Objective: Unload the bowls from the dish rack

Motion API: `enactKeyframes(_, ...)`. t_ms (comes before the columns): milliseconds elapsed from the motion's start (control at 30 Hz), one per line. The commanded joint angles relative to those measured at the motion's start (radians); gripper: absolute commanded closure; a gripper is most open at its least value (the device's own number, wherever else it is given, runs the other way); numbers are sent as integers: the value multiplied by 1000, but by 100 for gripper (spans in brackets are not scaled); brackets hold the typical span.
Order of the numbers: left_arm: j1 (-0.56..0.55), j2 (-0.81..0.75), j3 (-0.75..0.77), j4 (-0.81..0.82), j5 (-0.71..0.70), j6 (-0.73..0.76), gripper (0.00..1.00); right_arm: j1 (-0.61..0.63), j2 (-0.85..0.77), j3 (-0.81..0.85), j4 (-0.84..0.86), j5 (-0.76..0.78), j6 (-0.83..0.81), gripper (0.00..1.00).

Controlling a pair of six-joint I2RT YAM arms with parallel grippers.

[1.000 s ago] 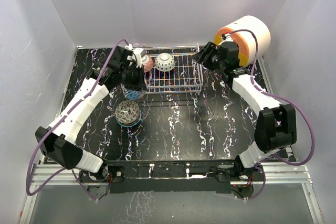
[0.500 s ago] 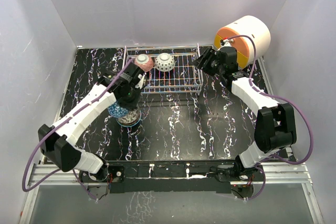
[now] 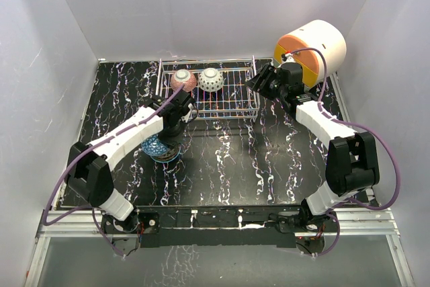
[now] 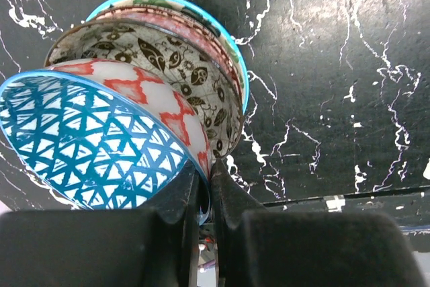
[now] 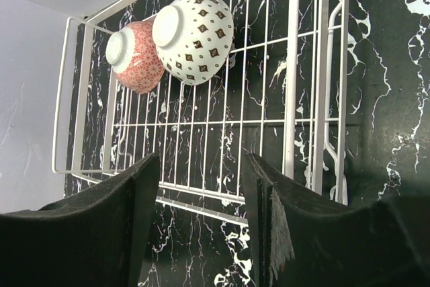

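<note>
We judge it mostly done — the left fingers (image 4: 176, 199) pinch the blue bowl (image 4: 87, 139) by its rim, over the stack (image 4: 201, 65) on the bench (image 4: 322, 99). The pink bowl (image 5: 134, 58) and the white bowl (image 5: 198, 35) lie in the rack (image 5: 295, 99); the right fingers (image 5: 138, 206) hang open near it.

Against the far edge of the black, white-veined tabletop (image 3: 269, 159), about midway: rectangular white wire dish rack (image 3: 232, 99). In its far-left corner, side by side, foot rings upward: pink patterned ceramic bowl (image 3: 183, 80) on the left, white diamond-dotted ceramic bowl (image 3: 211, 79) on the right. In the tabletop's far-right corner, just beyond the rack's right end: white, orange and yellow cylindrical drawer unit (image 3: 312, 48). On the left half, just before the rack's front-left corner: stack of nested patterned ceramic bowls (image 3: 160, 149), blue triangle-patterned bowl (image 4: 94, 142) tilted on top, rim between the fingers of left gripper (image 4: 205, 173). At the rack's right end, well apart from both racked bowls: right gripper (image 5: 201, 166).
</note>
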Motion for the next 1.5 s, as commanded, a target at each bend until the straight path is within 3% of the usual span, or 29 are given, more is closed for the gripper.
enactKeyframes(0,-5,0,0,23,-37,17,100,0,-18,0,53,7,-16,45)
enactKeyframes(467,-7,34,-27,47,-26,20,99,0,-15,0,51,9,-18,45)
enactKeyframes(633,-7,17,-24,39,-15,20,74,1,-11,5,51,0,-16,45)
enactKeyframes(800,-7,-10,-4,36,25,18,66,4,-2,25,53,-23,-48,44)
enactKeyframes(1000,-7,-80,32,84,203,17,48,45,39,112,-10,22,-131,36)
enactKeyframes(1300,28,-170,65,167,277,-14,44,141,158,315,-94,150,-221,31)
enactKeyframes(1367,84,-273,-12,297,324,-34,40,185,229,391,-138,236,-275,24)
enactKeyframes(1467,250,-399,-159,493,532,-91,36,236,306,477,-167,356,-342,15)
